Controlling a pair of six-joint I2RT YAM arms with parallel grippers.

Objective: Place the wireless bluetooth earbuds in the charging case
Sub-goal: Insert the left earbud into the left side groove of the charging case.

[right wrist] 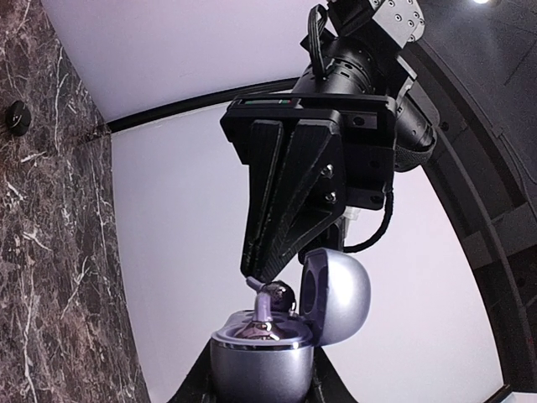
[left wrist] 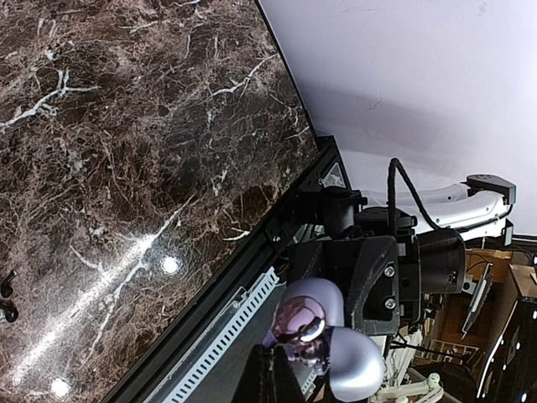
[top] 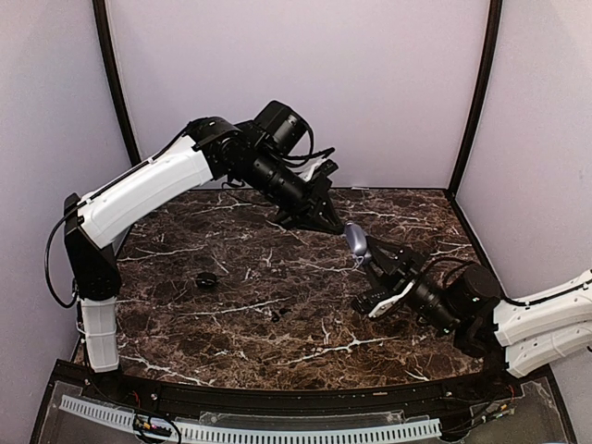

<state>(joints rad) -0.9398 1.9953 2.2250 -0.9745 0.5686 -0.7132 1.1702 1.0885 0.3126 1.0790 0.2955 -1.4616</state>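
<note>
My right gripper point(top: 363, 257) is shut on the pale purple charging case point(top: 354, 239) and holds it above the table, lid open. In the right wrist view the case body point(right wrist: 258, 363) stands upright between my fingers point(right wrist: 200, 382), with the lid point(right wrist: 337, 294) tipped back. My left gripper point(right wrist: 258, 279) comes down from above and is shut on a pale purple earbud point(right wrist: 270, 299), whose lower end is in the case's well. The left wrist view shows the same earbud point(left wrist: 300, 321) just past my shut left gripper point(left wrist: 277, 361), against the case point(left wrist: 323, 295).
A small black round thing point(top: 205, 279) lies on the dark marble table point(top: 240, 240) at centre left. Two tiny dark pieces point(top: 277, 314) lie nearer the front; I cannot tell what they are. Pale walls enclose the table on three sides.
</note>
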